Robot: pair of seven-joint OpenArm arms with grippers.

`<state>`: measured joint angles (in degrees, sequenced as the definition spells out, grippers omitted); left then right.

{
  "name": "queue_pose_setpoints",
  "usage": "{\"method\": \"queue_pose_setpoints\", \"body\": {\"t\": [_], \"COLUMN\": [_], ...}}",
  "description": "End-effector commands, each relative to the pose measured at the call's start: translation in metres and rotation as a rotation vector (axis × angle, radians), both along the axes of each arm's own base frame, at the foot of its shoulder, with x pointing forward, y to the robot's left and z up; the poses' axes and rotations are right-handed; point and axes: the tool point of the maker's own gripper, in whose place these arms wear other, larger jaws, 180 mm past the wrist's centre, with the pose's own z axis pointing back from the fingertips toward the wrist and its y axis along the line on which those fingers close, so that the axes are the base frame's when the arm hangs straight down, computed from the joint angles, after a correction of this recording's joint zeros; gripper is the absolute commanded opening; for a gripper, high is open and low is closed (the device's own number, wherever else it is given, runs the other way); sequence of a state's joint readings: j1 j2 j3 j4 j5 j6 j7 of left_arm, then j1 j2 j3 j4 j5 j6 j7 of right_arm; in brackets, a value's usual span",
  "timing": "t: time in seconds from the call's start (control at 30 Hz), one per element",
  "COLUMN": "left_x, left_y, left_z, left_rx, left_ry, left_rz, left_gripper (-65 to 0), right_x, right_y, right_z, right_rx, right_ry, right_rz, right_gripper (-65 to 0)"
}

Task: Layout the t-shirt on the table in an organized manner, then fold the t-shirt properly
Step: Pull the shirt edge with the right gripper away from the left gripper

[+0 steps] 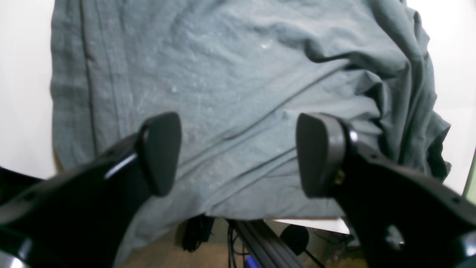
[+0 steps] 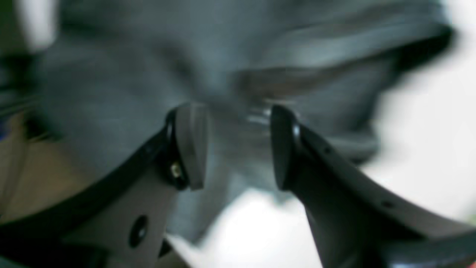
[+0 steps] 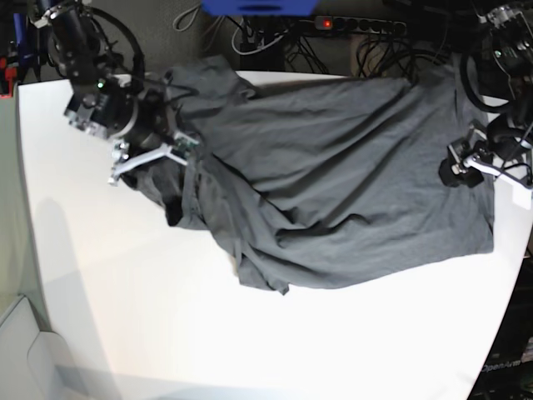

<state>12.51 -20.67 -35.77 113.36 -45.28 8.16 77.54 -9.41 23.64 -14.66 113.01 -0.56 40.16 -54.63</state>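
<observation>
Base view, and the t-shirt (image 3: pixel 333 183) lies sprawled over the white table (image 3: pixel 375 350), smooth enough through the middle and towards the left arm, but bunched and rucked on the right arm's side! So we're in the laying-out stage, I'd judge, with the folding proper still to come. The left gripper (image 1: pixel 238 154) has its jaws spread wide above the cloth, nothing between the pads, long slanting creases running beneath it. Over to the right gripper (image 2: pixel 238 147): jaws apart too, dark fabric blurred behind them, and no cloth pinched that I can make out. What's called for next? Surely a pick at the edge of that crumpled part, right gripper down, then a draw outwards to open the folds while the flatter side stays put. Watch the risk, though: grab two layers at once and the bundle simply travels along! And look at the near-arm edge in the left wrist view, where the fabric reaches the table's border, with a dark metal post (image 1: pixel 267 242) and cables (image 1: pixel 232 247) below; a careless tug could send cloth slipping over. The right arm itself (image 3: pixel 108 100) covers part of the rumpled side, so the sleeve there is hard to read.
</observation>
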Motion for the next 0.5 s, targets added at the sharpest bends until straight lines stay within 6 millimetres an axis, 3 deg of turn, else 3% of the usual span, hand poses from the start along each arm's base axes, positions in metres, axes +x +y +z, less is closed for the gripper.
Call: {"method": "queue_pose_setpoints", "body": {"t": [0.0, 0.13, 0.23, 0.33, 0.47], "left_x": [0.005, 0.004, 0.003, 0.004, 0.004], "left_y": [0.001, 0.001, 0.000, 0.001, 0.000], "left_z": [0.010, 0.009, 0.009, 0.009, 0.009], "left_rx": [-0.005, -0.008, -0.010, -0.007, -0.011], "left_ry": [-0.031, -0.029, -0.027, -0.028, -0.031], "left_rz": [0.005, 0.004, 0.004, 0.005, 0.003], "left_gripper": [-17.3, -17.3, -17.3, -17.3, -17.3], "right_x": [0.018, 0.065, 0.097, 0.128, 0.158], "right_y": [0.000, 0.002, 0.026, 0.051, 0.075], "right_z": [0.017, 0.049, 0.066, 0.066, 0.043], "right_rx": [0.004, -0.016, 0.024, 0.084, 0.128], "right_ry": [-0.060, -0.155, -0.193, -0.162, -0.048], "right_rz": [-0.010, -0.055, -0.062, -0.088, -0.113], "right_gripper": [-34.8, -29.8, -26.0, -24.9, -24.9]}}
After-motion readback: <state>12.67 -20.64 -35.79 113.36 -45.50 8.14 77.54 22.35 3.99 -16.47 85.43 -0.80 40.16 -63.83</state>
